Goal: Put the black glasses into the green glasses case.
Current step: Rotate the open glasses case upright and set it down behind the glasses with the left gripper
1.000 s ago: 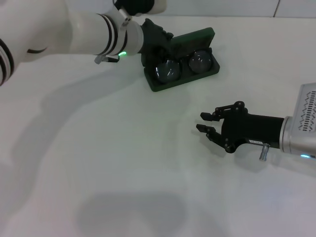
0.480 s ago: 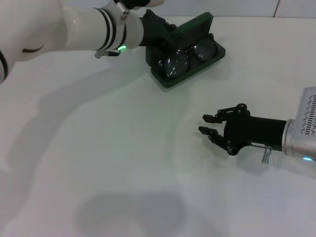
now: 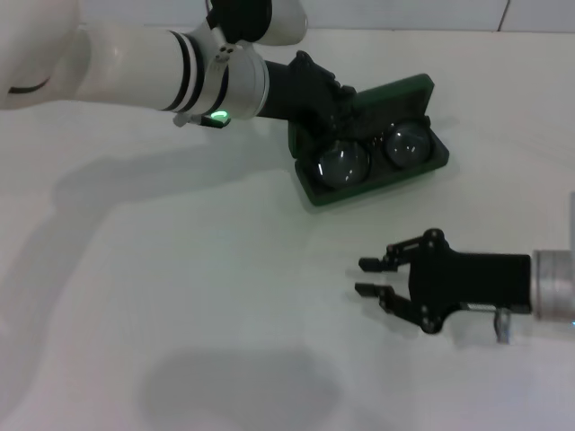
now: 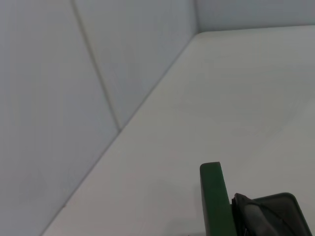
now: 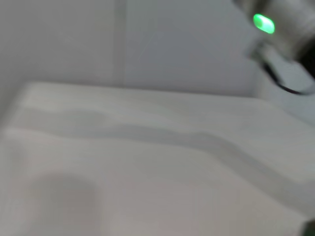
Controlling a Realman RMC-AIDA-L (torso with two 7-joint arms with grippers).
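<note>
Black glasses [image 3: 368, 154] inside green glasses case [image 3: 422, 94]; lettering unreadable

green glasses case [image 3: 395, 97]: dark green | black glasses [image 3: 373, 154]: black frame, clear lenses | table [image 3: 180, 296]: white

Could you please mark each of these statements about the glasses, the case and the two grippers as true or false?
1. The thin black-framed glasses lie inside the open dark green hard case. True.
2. The case lid is shut over the glasses. False: the lid stands open behind the lenses.
3. The left gripper is at the case's left end. True.
4. The right gripper is shut on the glasses. False: it is open, apart from the case, low over the white table.
5. The case lies at the near edge of the table. False: it lies on the far part, beyond the right gripper.
</note>
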